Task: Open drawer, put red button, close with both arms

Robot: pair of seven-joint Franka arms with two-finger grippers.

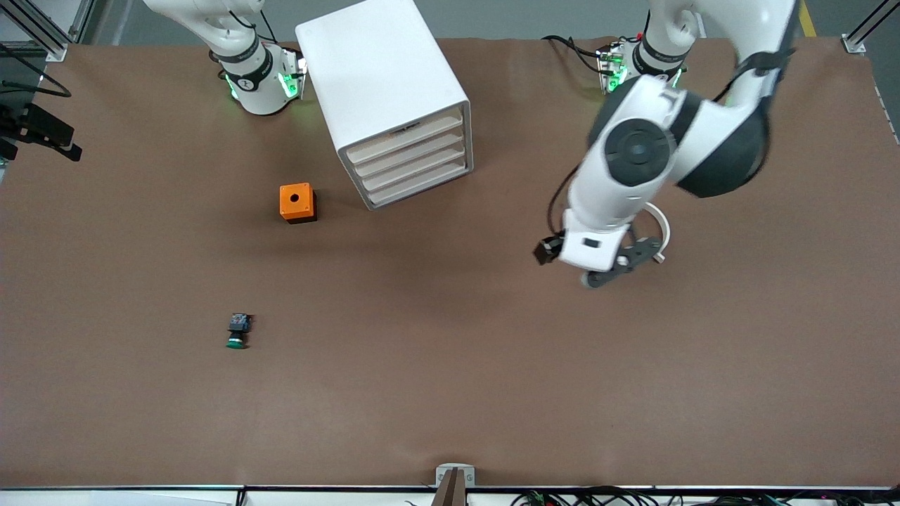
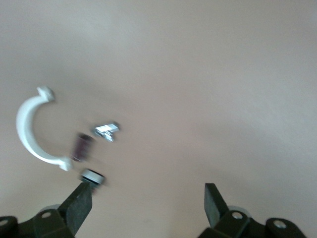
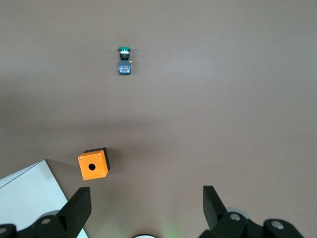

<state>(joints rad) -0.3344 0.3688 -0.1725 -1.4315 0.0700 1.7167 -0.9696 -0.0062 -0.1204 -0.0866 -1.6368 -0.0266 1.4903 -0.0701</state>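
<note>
Brown surface [image 1: 450, 393] filled nearly the whole frame. Aluminium frame posts stood at the upper corners and cables ran along the bottom edge.

Left arm [image 1: 636, 151] reached down over the middle of the surface at its own end. The left hand [image 1: 622, 263] was spread wide with nothing in it, hovering over a scatter of small parts. Right arm [image 1: 246, 70] showed its base at the top of the frame and its gripper at the left edge, and was waiting. The right hand [image 3: 147, 196] was also spread and empty, above the orange box and the cabinet corner.

White drawer cabinet [image 1: 394, 98] sat top centre with all its drawers shut. Orange box [image 1: 297, 202] with a hole was just beside it, lower in the frame. White half-ring clamp [image 2: 29, 134] lay under the left hand, next to a silvery bit [image 2: 106, 130]. Green-capped switch [image 1: 238, 332] lay alone, lower still, toward the right arm's end.

Red button: couldn't confirm it. A dark reddish blur [image 2: 83, 146] beside the clamp in the left wrist view was probably it, and the arm hid that spot in the front view.

My read on handling: light, rigid plastic that isn't fragile. The round cap would be slippery, so pinch across the flat sides of the blocky body. It's small, so it will likely skid or tip if only one finger touches first.
</note>
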